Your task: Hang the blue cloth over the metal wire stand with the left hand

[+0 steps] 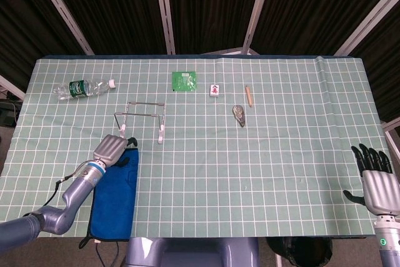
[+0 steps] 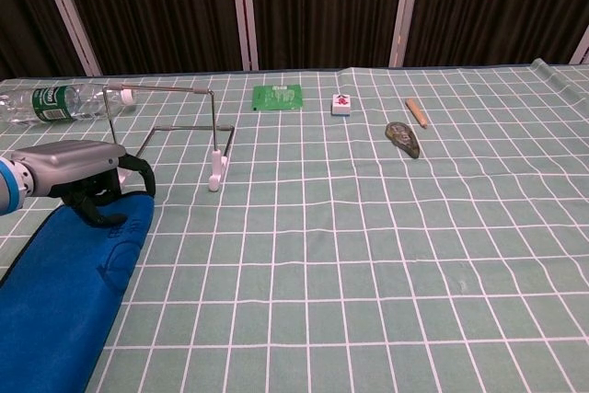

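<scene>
The left hand (image 2: 78, 172) rests, fingers curled down, on the far end of the blue cloth (image 2: 64, 287), just short of the metal wire stand (image 2: 175, 135); a grip cannot be confirmed. Only the head view shows the right hand (image 1: 375, 179), fingers spread, empty.

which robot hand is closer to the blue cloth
Left. The left robot hand sits over the blue cloth's far end; the right robot hand is off at the table's opposite side.
</scene>
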`<state>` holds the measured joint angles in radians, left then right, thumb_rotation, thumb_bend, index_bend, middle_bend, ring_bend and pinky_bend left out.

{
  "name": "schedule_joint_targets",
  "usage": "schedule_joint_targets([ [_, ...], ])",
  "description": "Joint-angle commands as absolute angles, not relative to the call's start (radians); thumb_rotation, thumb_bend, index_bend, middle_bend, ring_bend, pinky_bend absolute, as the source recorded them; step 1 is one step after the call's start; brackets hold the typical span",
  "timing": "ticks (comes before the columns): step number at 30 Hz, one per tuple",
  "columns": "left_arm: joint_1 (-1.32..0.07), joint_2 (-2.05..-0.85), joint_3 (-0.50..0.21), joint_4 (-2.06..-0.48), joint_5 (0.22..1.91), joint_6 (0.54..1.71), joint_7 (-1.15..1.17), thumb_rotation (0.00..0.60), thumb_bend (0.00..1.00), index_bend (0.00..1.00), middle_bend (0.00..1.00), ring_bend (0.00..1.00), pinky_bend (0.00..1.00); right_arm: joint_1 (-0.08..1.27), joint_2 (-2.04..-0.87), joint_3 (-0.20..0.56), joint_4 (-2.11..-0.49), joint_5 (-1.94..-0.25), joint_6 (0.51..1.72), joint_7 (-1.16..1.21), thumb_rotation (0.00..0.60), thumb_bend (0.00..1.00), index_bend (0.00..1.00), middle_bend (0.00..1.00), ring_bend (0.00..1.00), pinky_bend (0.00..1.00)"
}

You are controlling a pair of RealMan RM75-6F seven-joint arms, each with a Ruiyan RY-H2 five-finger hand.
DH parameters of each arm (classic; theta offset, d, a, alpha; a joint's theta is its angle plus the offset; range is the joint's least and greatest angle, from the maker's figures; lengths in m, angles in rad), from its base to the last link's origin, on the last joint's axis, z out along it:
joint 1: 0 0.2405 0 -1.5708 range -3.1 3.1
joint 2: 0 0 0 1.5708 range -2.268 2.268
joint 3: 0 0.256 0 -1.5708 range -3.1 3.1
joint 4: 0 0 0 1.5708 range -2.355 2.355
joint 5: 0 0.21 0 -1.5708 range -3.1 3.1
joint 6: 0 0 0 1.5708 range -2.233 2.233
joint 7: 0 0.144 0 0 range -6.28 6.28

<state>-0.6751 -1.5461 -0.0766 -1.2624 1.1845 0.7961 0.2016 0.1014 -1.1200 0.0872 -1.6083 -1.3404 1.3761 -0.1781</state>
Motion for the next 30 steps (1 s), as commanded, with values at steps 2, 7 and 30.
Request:
schedule_joint_targets([
  [2, -0.676, -1.552, -0.073, -1.255, 1.191, 0.803, 0.208, 0.600, 0.42, 0.34, 0.91, 0.92, 1.00, 0.102, -1.120, 0.087, -1.608, -1.340, 1.376, -0.178, 0.600, 0.00, 0.00, 0.00, 0.00, 0.00],
  [7, -0.677, -1.558, -0.072, -1.259, 1.198, 0.808, 0.205, 0.600, 0.42, 0.40, 0.91, 0.92, 1.00, 0.101, -1.119, 0.086, -1.608, -1.341, 1.376, -0.177, 0.600, 0.00, 0.00, 0.00, 0.00, 0.00],
  [30, -0.669, -1.543, -0.062, -1.278, 1.220, 0.828, 0.190, 0.600, 0.47, 0.57, 0.91, 0.92, 1.00, 0.100, -1.118, 0.082, -1.613, -1.346, 1.382, -0.179, 0.600, 0.00, 0.00, 0.00, 0.00, 0.00],
])
